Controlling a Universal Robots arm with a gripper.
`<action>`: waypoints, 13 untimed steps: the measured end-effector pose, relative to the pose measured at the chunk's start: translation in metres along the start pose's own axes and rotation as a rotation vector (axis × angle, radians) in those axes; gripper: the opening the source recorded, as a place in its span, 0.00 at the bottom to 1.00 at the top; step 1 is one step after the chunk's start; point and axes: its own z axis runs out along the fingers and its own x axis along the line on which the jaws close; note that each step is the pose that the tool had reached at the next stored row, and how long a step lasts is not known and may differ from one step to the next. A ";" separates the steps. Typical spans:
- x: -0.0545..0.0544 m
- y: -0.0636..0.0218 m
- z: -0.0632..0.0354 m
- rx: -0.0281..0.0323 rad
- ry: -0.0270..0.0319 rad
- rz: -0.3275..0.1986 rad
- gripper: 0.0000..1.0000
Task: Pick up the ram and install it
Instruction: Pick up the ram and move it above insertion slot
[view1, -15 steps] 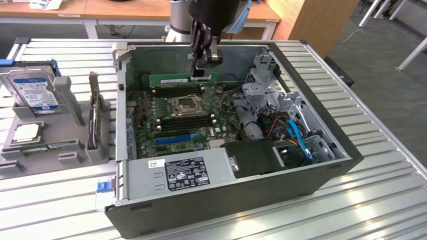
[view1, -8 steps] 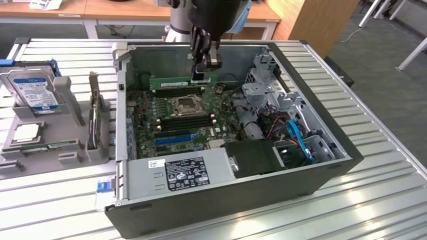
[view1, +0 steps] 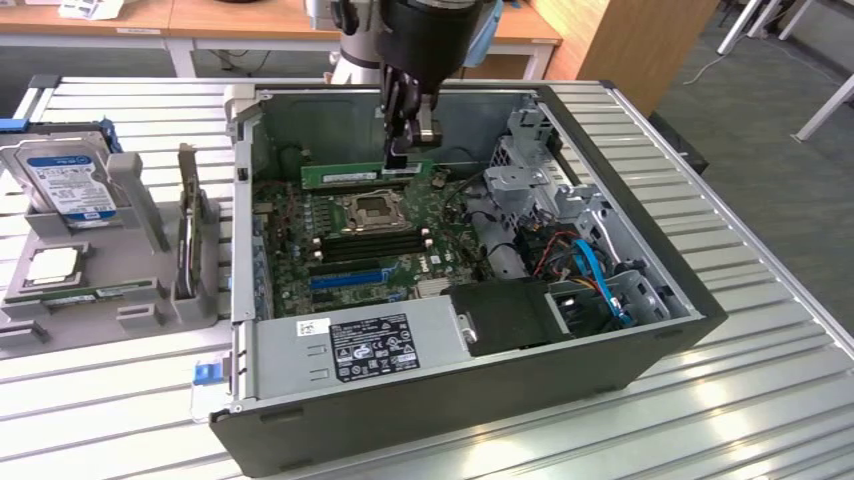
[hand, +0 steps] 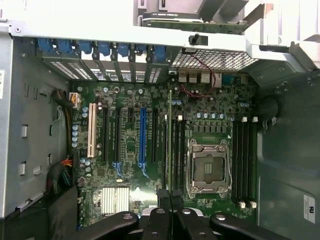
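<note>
Ram (view1: 354, 176) is pinched between the closed fingers of the gripper (view1: 400, 157), which grips it near one end. The stick is held on its long edge and roughly level, above the motherboard (view1: 350, 255) and just past the CPU socket (view1: 374, 210) toward the case's far wall. In the wrist view the ram (hand: 170, 145) shows as a thin green line running out from the gripper (hand: 171, 199), over the black memory slots (hand: 178, 150) just beside the CPU socket (hand: 207, 167). Whether it touches a slot cannot be told. The arm comes straight down into the open computer case (view1: 641, 250), gripper pointing down at the board. A white label on the ram and a black one on the power supply (view1: 374, 345), on the near side of the socket, are too small to read.
</note>
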 end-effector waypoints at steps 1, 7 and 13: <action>0.000 -0.0001 0.0012 0.0008 0.0000 0.000 0.11; 0.001 -0.0003 0.0075 0.0057 0.0001 -0.001 0.11; 0.001 -0.0004 0.0105 0.0072 0.0008 -0.001 0.11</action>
